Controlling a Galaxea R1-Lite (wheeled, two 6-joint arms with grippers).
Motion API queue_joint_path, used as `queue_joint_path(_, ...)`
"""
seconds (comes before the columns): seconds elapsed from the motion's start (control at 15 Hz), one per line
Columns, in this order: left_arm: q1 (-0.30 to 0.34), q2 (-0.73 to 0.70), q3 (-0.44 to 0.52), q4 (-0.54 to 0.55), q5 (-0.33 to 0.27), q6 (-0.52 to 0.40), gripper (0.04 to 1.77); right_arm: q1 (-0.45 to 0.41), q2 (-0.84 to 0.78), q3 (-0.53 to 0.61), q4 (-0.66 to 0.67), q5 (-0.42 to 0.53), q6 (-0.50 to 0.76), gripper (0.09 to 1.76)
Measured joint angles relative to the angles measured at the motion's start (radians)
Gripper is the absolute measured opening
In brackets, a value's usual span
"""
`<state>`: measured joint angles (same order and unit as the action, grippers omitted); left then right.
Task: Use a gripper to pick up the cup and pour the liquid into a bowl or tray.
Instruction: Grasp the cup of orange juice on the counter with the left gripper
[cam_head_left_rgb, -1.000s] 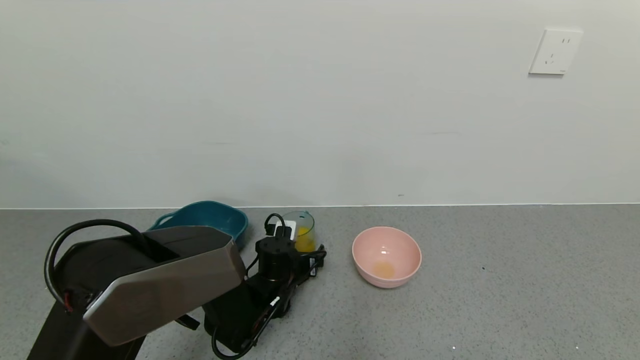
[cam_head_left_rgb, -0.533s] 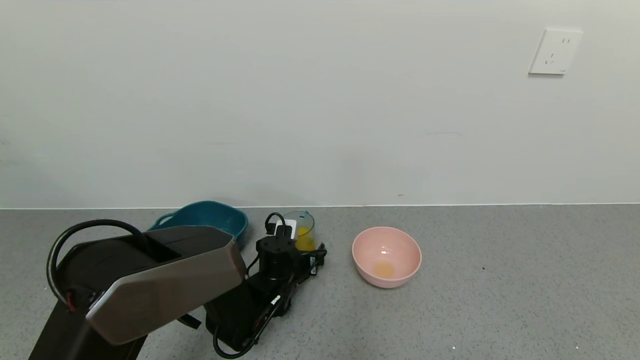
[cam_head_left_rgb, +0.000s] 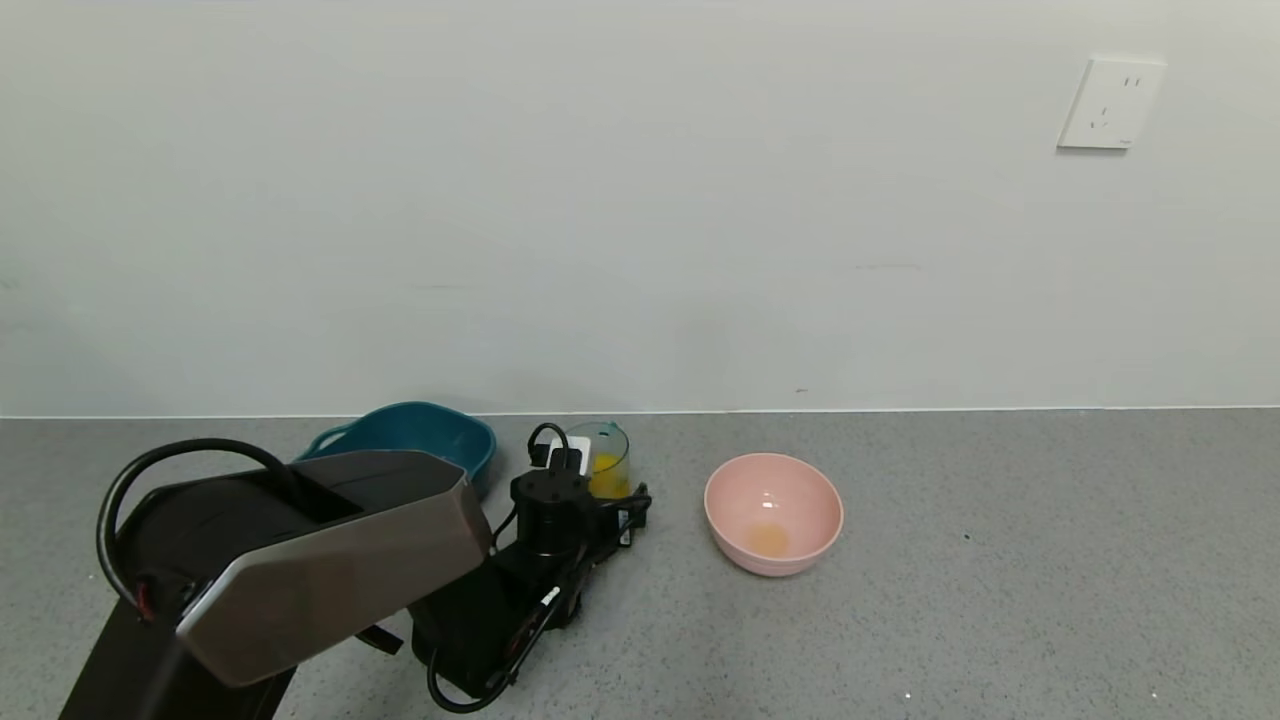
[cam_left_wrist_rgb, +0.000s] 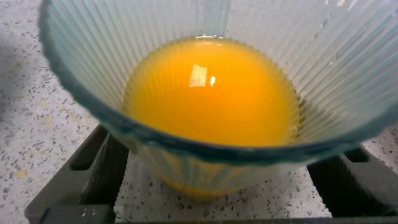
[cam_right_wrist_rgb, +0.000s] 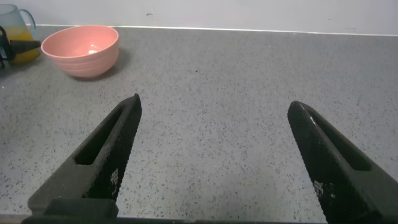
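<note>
A grey speckled table (cam_head_left_rgb: 1000, 560) is meeting a plain white wall (cam_head_left_rgb: 640, 200) that is carrying a socket plate (cam_head_left_rgb: 1110, 103). The cup (cam_head_left_rgb: 605, 452) is standing upright near the far edge, left of centre, and is holding orange liquid (cam_left_wrist_rgb: 211, 93). The pink bowl (cam_head_left_rgb: 773, 512) is sitting well apart to its right and is holding a thin orange residue. A teal tub (cam_head_left_rgb: 410, 440) is sitting just left of the cup.

The left wrist view is showing the cup between the two fingers (cam_left_wrist_rgb: 93, 180) of the left gripper (cam_head_left_rgb: 598, 497), standing wide on either side; contact cannot be told. The head view is hiding this.

The left arm is reaching forward low over the table. The right gripper (cam_right_wrist_rgb: 214, 158) is hovering wide apart over bare table, toward the right edge.
</note>
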<state>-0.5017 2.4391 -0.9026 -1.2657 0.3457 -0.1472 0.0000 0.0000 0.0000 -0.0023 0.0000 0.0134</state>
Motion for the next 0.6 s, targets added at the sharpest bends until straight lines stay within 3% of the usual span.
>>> queue_joint_path(0.13, 0.001, 0.000, 0.000, 0.001, 0.000, 0.001, 1.36, 0.000, 0.000, 0.000, 0.000, 0.000, 0.000, 1.71)
queue_joint_path(0.2, 0.000, 0.000, 0.001, 0.001, 0.000, 0.003, 1.31, 0.000, 0.000, 0.000, 0.000, 0.000, 0.000, 1.71)
queue_joint_path(0.6, -0.001, -0.003, 0.004, 0.001, 0.000, 0.001, 1.27, 0.000, 0.000, 0.000, 0.000, 0.000, 0.000, 1.71)
